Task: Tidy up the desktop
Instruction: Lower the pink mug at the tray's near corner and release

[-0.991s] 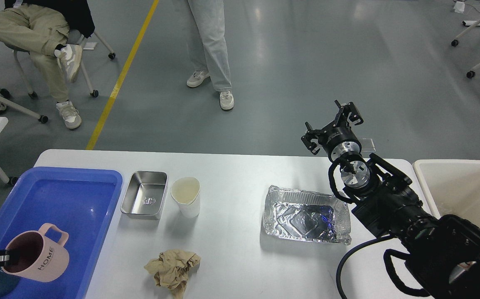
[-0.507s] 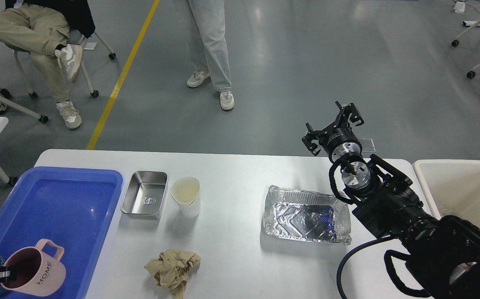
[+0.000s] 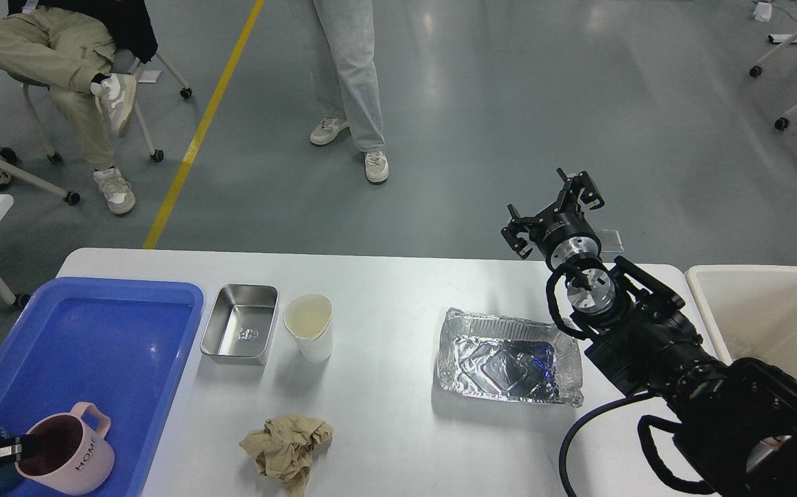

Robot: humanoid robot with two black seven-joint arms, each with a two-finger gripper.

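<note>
Left gripper [image 3: 22,447] mostly cut off at bottom-left corner, only a finger tip w/ silver strip visible, reaching into the pink mug [image 3: 67,449]; looks pinched on the mug rim, but second finger is hidden so can't tell clamp state for sure. Mug sits in near corner of blue tray [image 3: 163,359], handle pointing away from robot, "HOME" text readable. Right arm comes in from bottom-right, thick links block the desktop's [image 3: 384,414] right near corner and part of the white bin [image 3: 715,304] beside it. Right gripper [image 3: 553,207] raised past the far table edge, fingers spread apart, empty. Desktop fills lower frame; on it L to R: tray, steel box [image 3: 241,333], paper cup [image 3: 309,326], crumpled brown paper [image 3: 288,442] near front edge, foil tray [image 3: 508,357] just beside right arm.
</note>
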